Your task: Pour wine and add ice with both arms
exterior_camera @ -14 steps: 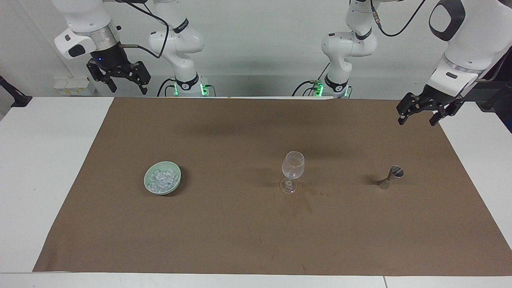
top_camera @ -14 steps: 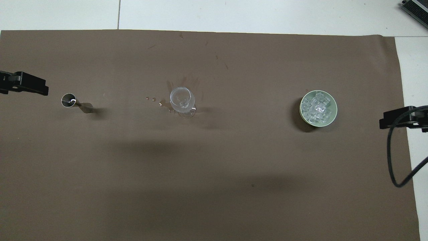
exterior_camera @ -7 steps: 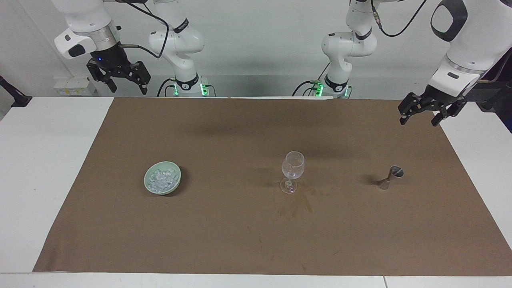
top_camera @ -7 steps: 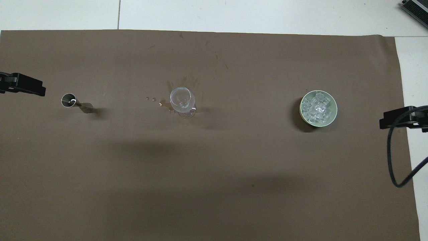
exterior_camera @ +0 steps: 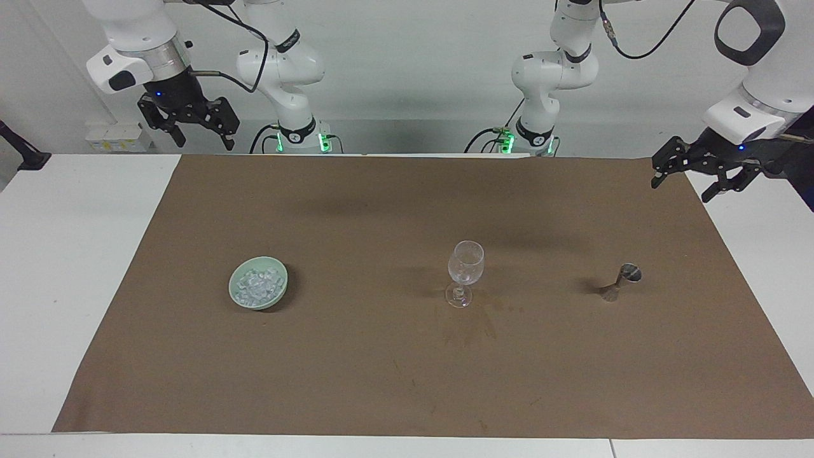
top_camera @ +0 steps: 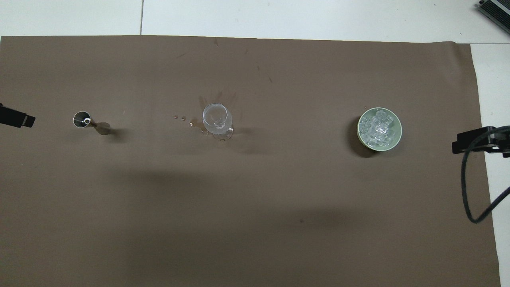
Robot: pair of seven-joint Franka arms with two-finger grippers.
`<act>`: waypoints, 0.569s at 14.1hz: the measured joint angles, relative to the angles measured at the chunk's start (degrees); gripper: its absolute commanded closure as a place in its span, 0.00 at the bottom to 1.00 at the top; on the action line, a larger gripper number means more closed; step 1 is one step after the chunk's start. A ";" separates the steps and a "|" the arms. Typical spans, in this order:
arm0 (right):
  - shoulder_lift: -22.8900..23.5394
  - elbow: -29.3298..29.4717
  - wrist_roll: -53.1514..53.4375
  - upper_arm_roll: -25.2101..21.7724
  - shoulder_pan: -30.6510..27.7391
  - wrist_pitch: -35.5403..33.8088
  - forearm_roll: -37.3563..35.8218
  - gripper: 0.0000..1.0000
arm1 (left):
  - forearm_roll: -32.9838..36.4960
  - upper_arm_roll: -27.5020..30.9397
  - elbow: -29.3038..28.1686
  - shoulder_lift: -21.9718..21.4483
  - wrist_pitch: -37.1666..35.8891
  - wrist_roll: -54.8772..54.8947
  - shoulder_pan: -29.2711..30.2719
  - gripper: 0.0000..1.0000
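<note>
Ice (exterior_camera: 257,286) fills your green bowl (exterior_camera: 281,285) at the facing view's lower left, level with the wine glass (exterior_camera: 465,272) at centre and the metal jigger (exterior_camera: 620,281) at right. Your right gripper (exterior_camera: 191,129), upper left, hangs spread and empty, directly up-frame of the ice and nearer to it. Your left gripper (exterior_camera: 702,175), upper right, is likewise spread, holding nothing.

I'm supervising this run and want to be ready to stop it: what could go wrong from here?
1. The wine glass is tall on a thin stem; a nudge may tip it.
2. The jigger is slim, so the open left tool might knock it over.
3. The ice is small and glassy; cubes could slip from the open right tool onto the brown mat.
</note>
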 measured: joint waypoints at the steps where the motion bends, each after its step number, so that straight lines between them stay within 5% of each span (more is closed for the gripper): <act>1: 0.00 0.00 0.00 0.00 0.00 0.00 0.00 0.00 | -2.30 0.00 -0.65 0.07 -0.03 3.79 1.47 0.00; 8: 0.00 0.00 0.00 0.00 0.00 0.00 0.00 0.00 | -18.22 0.19 -4.72 5.32 0.17 34.48 14.24 0.00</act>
